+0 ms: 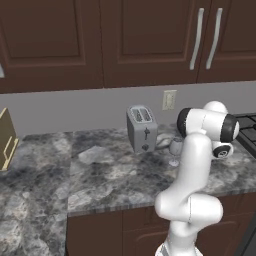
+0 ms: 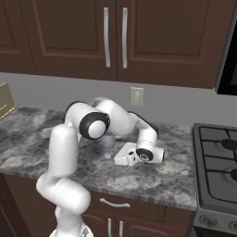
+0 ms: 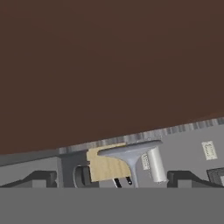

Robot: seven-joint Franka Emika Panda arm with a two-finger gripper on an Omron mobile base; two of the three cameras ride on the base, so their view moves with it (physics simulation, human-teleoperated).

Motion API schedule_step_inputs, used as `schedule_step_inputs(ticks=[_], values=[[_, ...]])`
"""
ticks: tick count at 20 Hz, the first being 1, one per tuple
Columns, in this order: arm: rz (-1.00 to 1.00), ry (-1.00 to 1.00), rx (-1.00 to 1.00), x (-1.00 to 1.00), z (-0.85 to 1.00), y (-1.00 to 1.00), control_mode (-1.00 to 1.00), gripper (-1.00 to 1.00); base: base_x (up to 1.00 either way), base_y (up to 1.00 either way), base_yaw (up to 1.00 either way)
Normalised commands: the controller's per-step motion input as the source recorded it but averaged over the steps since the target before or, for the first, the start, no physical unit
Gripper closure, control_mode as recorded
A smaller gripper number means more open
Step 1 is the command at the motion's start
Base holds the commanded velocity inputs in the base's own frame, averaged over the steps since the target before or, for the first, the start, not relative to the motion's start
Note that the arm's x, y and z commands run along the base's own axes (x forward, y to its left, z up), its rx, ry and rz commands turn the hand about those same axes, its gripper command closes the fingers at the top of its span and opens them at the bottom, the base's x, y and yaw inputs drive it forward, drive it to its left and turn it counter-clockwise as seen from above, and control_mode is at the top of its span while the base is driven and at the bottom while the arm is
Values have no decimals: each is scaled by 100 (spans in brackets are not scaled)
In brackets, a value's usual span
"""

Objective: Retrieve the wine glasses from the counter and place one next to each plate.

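At the far left of the left base view a tan wooden rack (image 1: 7, 137) stands at the edge of the counter (image 1: 100, 172), whose grey marbled top runs rightward under dark brown wall cabinets (image 1: 125, 40). Further right the silver toaster (image 1: 142, 128) stands near the back wall, below and left of a pale wall outlet (image 1: 169, 99). Just right of the toaster a clear wine glass (image 1: 175, 149) stands upright on the stone, partly behind the white arm (I cannot make out a second glass for certain). In the right base view the gripper (image 2: 118, 158) lies low over the counter, pointing left, with the stove (image 2: 215, 162) well to its right. In the hand view the gripper's two dark fingertips (image 3: 37, 179) stand spread wide apart with the glass's stem and round foot between them, nothing pinched.
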Motion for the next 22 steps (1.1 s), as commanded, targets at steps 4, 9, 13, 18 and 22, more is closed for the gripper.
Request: schedule_step_inputs(ticks=[4,9,13,18,22], values=[[0,3,0,0,-9,8,-100,-100,0,0,0],[0,1,-1,0,-3,19,-100,-100,0,0,0],[0,4,-1,0,-5,23,-100,-100,0,0,0],[0,5,-2,0,-6,8,-100,-100,0,0,0],[0,5,-5,0,-11,20,-100,-100,0,0,0]])
